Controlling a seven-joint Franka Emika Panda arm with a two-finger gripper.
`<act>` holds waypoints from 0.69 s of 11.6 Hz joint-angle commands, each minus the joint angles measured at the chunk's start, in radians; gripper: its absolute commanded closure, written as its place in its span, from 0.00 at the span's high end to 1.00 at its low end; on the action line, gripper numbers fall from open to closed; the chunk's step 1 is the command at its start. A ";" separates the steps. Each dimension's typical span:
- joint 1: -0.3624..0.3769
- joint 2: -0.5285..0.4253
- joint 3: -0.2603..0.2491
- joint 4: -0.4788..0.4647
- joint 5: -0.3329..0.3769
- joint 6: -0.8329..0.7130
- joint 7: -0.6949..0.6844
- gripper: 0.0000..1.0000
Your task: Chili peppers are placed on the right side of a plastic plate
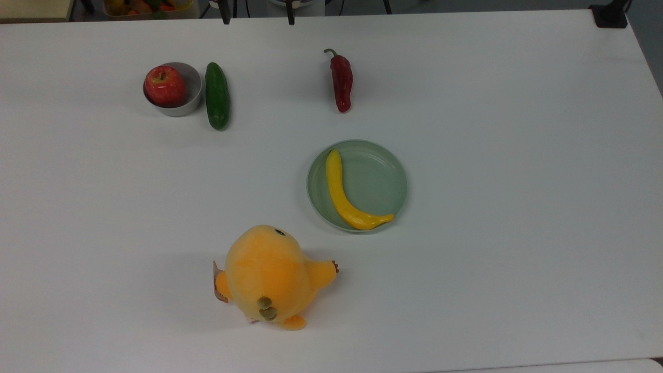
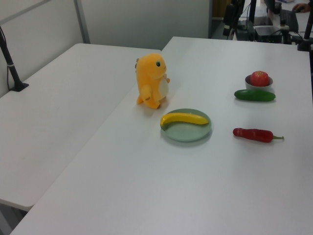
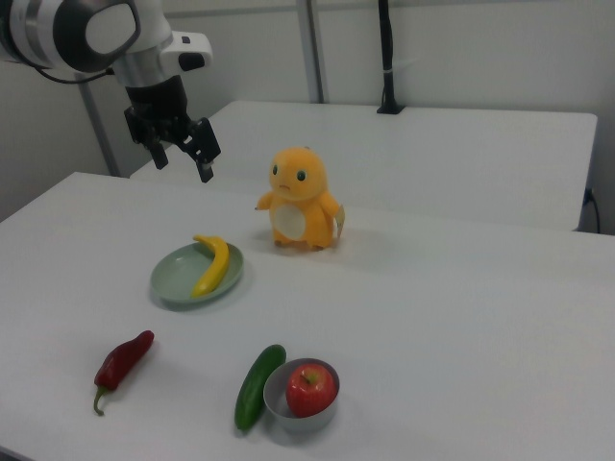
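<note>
White worktop (image 1: 492, 155) carried the chili (image 1: 342, 83), lying well apart from the plastic plate (image 1: 380, 181). High above, the end effector (image 3: 181, 154) hung open and empty. A yellow fruit (image 1: 347, 194) occupying the plate could crowd placement; the glossy chili might slip. No writing was readable.

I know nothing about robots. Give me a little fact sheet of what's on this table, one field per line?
Chili pepper: lying on the bare table, apart from the plate
Plate: pale green, holds a yellow banana-like fruit
Bowl: grey metal, with a red apple inside
Cucumber: beside the bowl
Plush toy: orange, standing upright near the plate
Tool: in the air above the table, fingers apart, holding nothing
</note>
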 commanded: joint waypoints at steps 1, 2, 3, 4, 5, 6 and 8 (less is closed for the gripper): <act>0.000 -0.019 0.005 -0.026 0.001 -0.016 -0.014 1.00; 0.003 -0.019 0.007 -0.033 0.001 -0.034 -0.016 1.00; 0.011 -0.019 0.013 -0.045 0.002 -0.059 -0.021 1.00; 0.014 -0.016 0.029 -0.054 0.002 -0.108 -0.053 1.00; 0.016 -0.019 0.057 -0.086 0.002 -0.144 -0.109 1.00; 0.016 -0.019 0.088 -0.114 0.001 -0.174 -0.125 1.00; 0.016 -0.020 0.135 -0.201 0.001 -0.180 -0.123 1.00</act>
